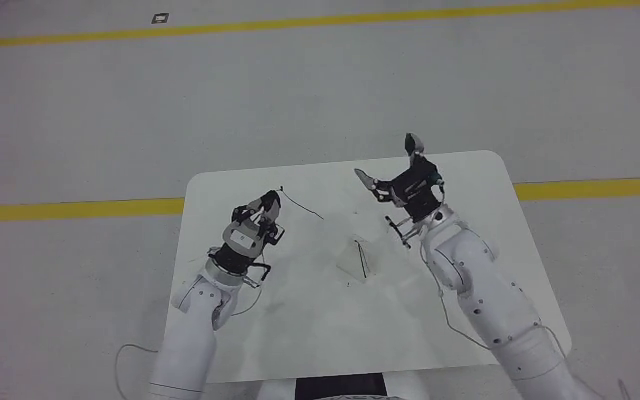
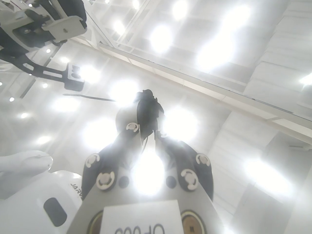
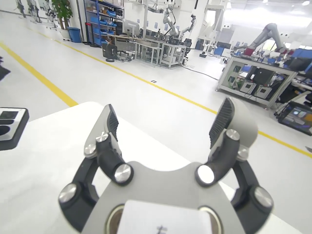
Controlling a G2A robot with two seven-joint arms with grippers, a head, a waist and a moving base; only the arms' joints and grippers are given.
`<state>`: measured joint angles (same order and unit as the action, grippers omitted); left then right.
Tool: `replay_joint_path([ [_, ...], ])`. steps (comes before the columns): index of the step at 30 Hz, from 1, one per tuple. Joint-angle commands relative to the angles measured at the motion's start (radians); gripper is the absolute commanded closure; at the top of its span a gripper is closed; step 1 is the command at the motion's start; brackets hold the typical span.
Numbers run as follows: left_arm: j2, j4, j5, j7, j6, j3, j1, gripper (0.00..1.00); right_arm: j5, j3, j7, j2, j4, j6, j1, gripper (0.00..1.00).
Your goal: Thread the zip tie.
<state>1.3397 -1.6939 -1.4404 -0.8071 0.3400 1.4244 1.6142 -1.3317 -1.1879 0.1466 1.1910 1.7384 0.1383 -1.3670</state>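
Note:
A thin black zip tie (image 1: 303,205) sticks out from my left gripper (image 1: 272,200), which is shut on one end of it over the left part of the white table (image 1: 330,330). In the left wrist view the gripper (image 2: 147,108) points up toward the ceiling, and the tie (image 2: 90,97) runs sideways from its tips. My right gripper (image 1: 388,162) hovers near the table's far edge, to the right of the tie's free end. It is open, with nothing between its fingers (image 3: 112,120). The right gripper (image 2: 48,13) also appears in the left wrist view.
A second thin black strip (image 1: 361,257) lies flat near the middle of the table. Grey floor with yellow lines (image 1: 320,20) surrounds the table. Workbenches (image 3: 256,79) and shelves (image 3: 102,23) stand far off in the room.

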Motion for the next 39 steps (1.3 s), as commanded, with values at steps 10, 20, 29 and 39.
replay_joint_path([
  [10,-0.048,-0.009,-0.036,-0.050,0.000,0.010,0.017,1.00,0.337,-0.111,-0.153,0.002,0.014,0.039,-0.010,0.00],
  [20,-0.061,-0.012,-0.052,-0.070,0.000,-0.004,0.023,1.00,0.390,-0.116,-0.193,0.004,0.020,0.029,-0.018,0.00],
  [29,-0.061,-0.012,-0.052,-0.070,0.000,-0.004,0.023,1.00,0.390,-0.116,-0.193,0.004,0.020,0.029,-0.018,0.00],
  [39,-0.061,-0.012,-0.052,-0.070,0.000,-0.004,0.023,1.00,0.390,-0.116,-0.193,0.004,0.020,0.029,-0.018,0.00],
])
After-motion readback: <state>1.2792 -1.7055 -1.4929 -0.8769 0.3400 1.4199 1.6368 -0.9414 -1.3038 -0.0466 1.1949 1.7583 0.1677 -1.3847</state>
